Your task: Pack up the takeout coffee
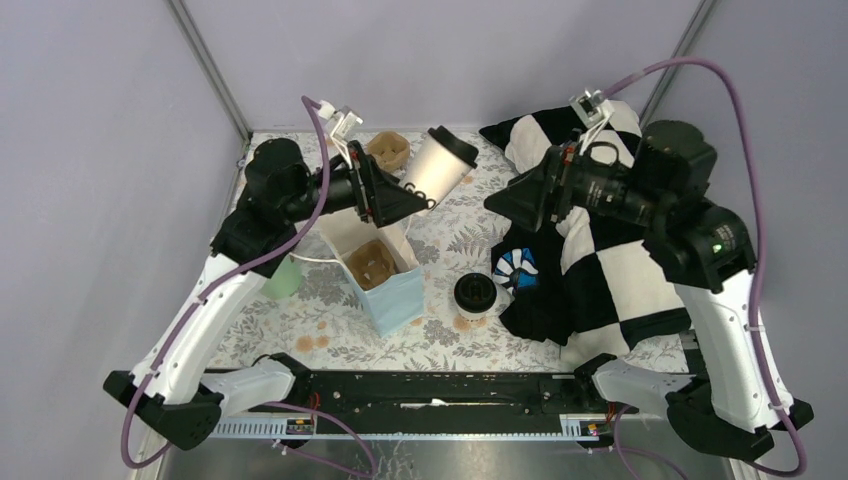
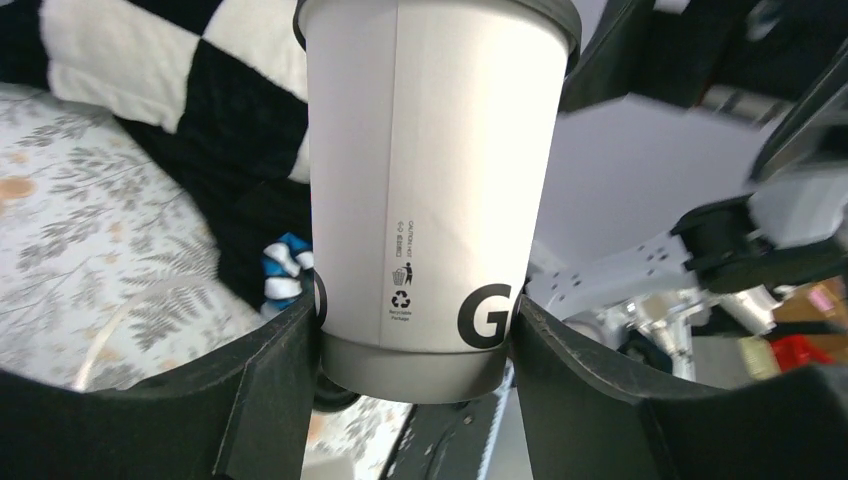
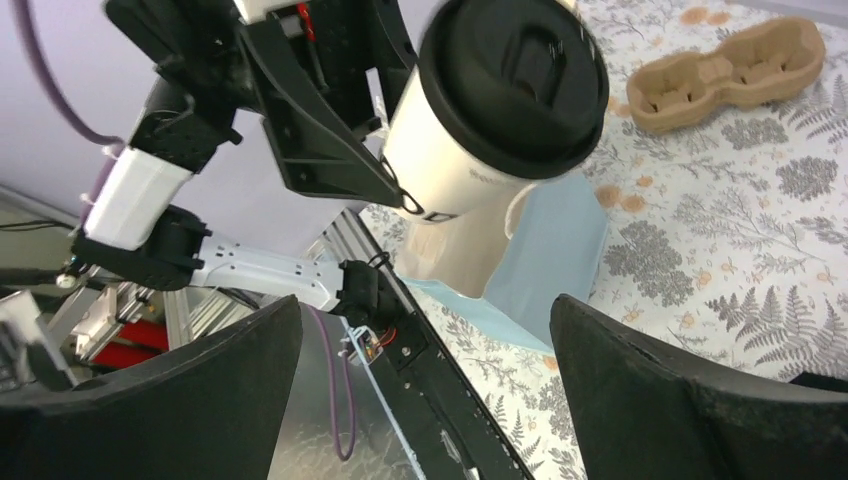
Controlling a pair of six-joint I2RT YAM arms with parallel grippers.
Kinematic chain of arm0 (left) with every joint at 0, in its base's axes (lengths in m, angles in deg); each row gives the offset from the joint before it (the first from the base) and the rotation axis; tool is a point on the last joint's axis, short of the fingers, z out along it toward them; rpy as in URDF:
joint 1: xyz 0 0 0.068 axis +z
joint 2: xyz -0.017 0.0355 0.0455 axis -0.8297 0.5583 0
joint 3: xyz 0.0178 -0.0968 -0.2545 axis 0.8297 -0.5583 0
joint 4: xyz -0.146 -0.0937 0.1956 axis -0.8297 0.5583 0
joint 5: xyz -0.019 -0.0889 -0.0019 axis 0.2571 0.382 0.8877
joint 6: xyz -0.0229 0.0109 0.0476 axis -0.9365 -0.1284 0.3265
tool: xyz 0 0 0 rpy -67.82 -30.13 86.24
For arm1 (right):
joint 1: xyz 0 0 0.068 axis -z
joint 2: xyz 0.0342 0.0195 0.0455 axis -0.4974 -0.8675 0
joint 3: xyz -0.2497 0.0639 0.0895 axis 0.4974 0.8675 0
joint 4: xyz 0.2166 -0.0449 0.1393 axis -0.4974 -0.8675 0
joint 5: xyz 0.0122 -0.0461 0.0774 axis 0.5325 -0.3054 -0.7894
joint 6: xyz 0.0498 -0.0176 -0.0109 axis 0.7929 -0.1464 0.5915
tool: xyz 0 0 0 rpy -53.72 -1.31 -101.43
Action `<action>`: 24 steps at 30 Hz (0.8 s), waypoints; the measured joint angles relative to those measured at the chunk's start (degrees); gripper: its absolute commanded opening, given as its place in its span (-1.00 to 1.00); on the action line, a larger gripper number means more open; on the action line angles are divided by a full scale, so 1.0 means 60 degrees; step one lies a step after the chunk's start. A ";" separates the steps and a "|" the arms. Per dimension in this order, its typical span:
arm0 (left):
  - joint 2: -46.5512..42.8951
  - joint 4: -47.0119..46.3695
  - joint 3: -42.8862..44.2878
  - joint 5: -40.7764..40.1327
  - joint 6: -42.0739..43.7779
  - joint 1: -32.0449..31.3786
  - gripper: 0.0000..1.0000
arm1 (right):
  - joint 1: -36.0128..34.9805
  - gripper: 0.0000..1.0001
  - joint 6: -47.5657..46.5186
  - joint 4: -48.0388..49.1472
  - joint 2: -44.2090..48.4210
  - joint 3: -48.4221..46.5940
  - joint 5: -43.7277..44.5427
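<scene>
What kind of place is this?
Probably a robot test booth, not a café: plain purple walls, left arm and right arm bolted to a metal rail, a coffee cup held above a flowered cloth.

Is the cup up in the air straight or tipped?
Tipped: the cup leans, its black lid pointing off sideways, gripped near its base by the left pincer.

Cup (image 2: 430,180) in my left claw's fingers (image 2: 262,392): white paper, smooth, faint sheen, black print.
Its lid (image 3: 510,85): black plastic, satin.
The fingers themselves: black plastic, matt, finely grained.
Carrier tray (image 3: 725,75): brown moulded pulp, rough, dull.
Bag (image 1: 398,300): pale blue, matt, papery.
Table cover (image 1: 450,235): leaf-printed cloth.
Checked throw (image 1: 620,270): soft black-and-white fabric.
Base rail (image 1: 440,425): dull silver metal.
</scene>
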 measured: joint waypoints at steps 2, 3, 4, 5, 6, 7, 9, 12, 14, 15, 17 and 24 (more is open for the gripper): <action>-0.0259 0.0525 -0.0047 -0.0069 0.0758 0.0000 0.16 | 0.0266 0.99 -0.0138 -0.0444 -0.0248 -0.0710 -0.0572; -0.0423 0.0670 -0.0117 -0.0095 0.1089 0.0000 0.16 | 0.0390 0.99 -0.0164 -0.0659 -0.0415 -0.1071 -0.0958; -0.0605 0.0827 -0.0200 -0.0131 0.1384 0.0000 0.15 | 0.0452 0.99 -0.0160 -0.0827 -0.0565 -0.1311 -0.1220; -0.0801 0.0834 -0.0342 -0.0157 0.1654 0.0000 0.16 | 0.0521 0.99 -0.0153 -0.1166 -0.0867 -0.1719 -0.1570; -0.1035 0.0860 -0.0510 -0.0178 0.1912 0.0000 0.15 | 0.0525 0.99 -0.0157 -0.1217 -0.0929 -0.1803 -0.1650; -0.1235 0.0874 -0.0659 -0.0186 0.2116 0.0000 0.15 | 0.0583 0.99 -0.0113 -0.1563 -0.1249 -0.2157 -0.1909; -0.1537 0.0947 -0.0841 -0.0182 0.2503 0.0000 0.15 | 0.0736 0.99 0.0051 -0.1949 -0.1847 -0.2863 -0.2382; -0.1708 0.1133 -0.0863 -0.0149 0.3024 0.0000 0.13 | 0.0918 0.99 0.0412 -0.2062 -0.2641 -0.3366 -0.3013; -0.1734 0.1308 -0.0863 -0.0091 0.3319 0.0000 0.13 | 0.0954 0.99 0.0678 -0.2058 -0.2951 -0.3351 -0.3428; -0.1734 0.1450 -0.0863 -0.0036 0.3461 0.0000 0.12 | 0.0965 0.99 0.0812 -0.1996 -0.3067 -0.3228 -0.3679; -0.1730 0.1654 -0.0863 0.0055 0.3654 0.0000 0.12 | 0.0965 0.99 0.0947 -0.1974 -0.3173 -0.3020 -0.3989; -0.1665 0.2135 -0.0856 0.0331 0.4098 0.0000 0.11 | 0.0965 0.99 0.0867 -0.1861 -0.3315 -0.2645 -0.4415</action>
